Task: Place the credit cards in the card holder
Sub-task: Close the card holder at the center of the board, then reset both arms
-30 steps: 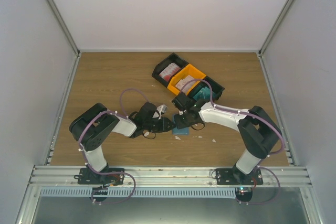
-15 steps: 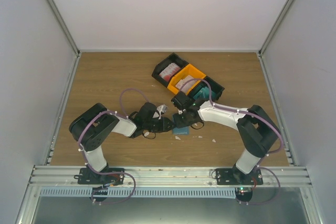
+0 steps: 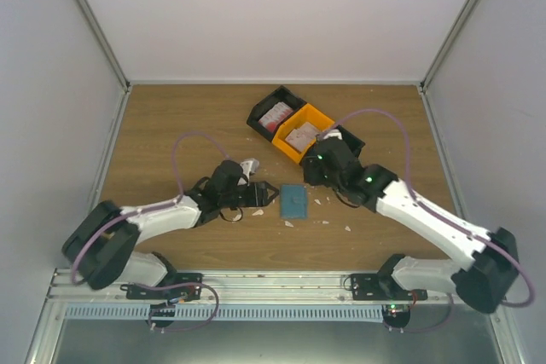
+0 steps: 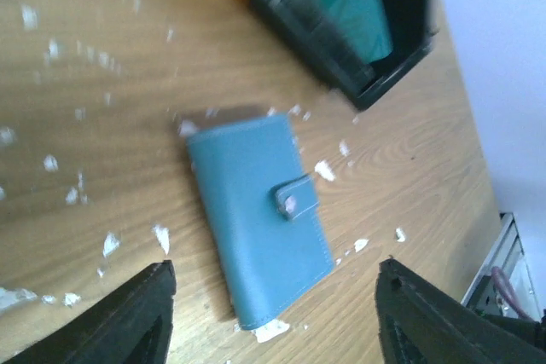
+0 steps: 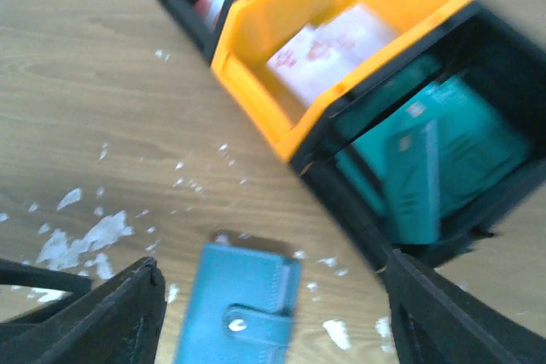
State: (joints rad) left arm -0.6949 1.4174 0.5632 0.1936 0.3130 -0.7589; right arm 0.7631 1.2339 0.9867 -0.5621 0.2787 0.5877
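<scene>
The card holder (image 3: 293,201) lies shut on the table with its snap strap fastened, a blue-teal wallet also seen in the left wrist view (image 4: 256,219) and the right wrist view (image 5: 243,304). My left gripper (image 3: 261,197) hovers just left of it, open (image 4: 273,270), its fingers well clear of the wallet's sides. Above and to the right, near the bins, my right gripper (image 3: 319,170) is also open (image 5: 273,262) and empty. Teal credit cards (image 5: 426,168) sit in a black bin (image 5: 478,219). Whitish and red-and-white credit cards (image 5: 328,44) lie in the orange bin (image 5: 256,100).
Another black bin (image 3: 271,114) with red-and-white cards stands at the far left of the bin row. Small white scraps (image 4: 109,243) are scattered on the wood around the card holder. The right arm hides part of the bin with the teal cards (image 3: 348,144).
Both grippers have opened and pulled away from the card holder, the left back to the left, the right up towards the bins. The holder now lies alone on the table.
</scene>
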